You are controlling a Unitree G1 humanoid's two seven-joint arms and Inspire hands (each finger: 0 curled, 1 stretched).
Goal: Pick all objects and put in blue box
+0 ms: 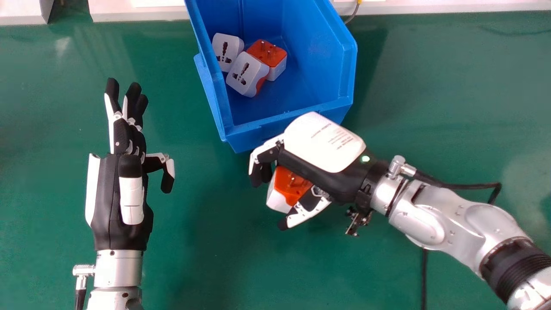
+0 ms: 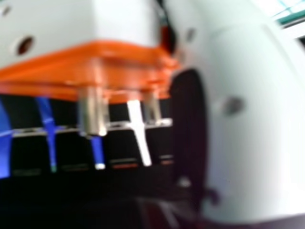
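Mid-frame, the right robot hand (image 1: 323,142) is clamped round an orange-and-white plastic plug adapter (image 1: 285,187); the blue plastic box (image 1: 254,136) lies beyond it, upper centre.

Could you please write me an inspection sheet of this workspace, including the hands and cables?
Surface: green tabletop, with some glare.
Job's things: three plug adapters together in the blue box; a fourth, the orange-and-white adapter, is outside it, in the right hand.
Clutter: nothing seen.
Hands: right hand curled round the fourth adapter, just outside the box's near end; left hand idle and open, left of the box.
Cables: black cable at the right wrist, another at the left wrist; thin cable beyond the box.
Surroundings: pale ledge along the table's far edge.
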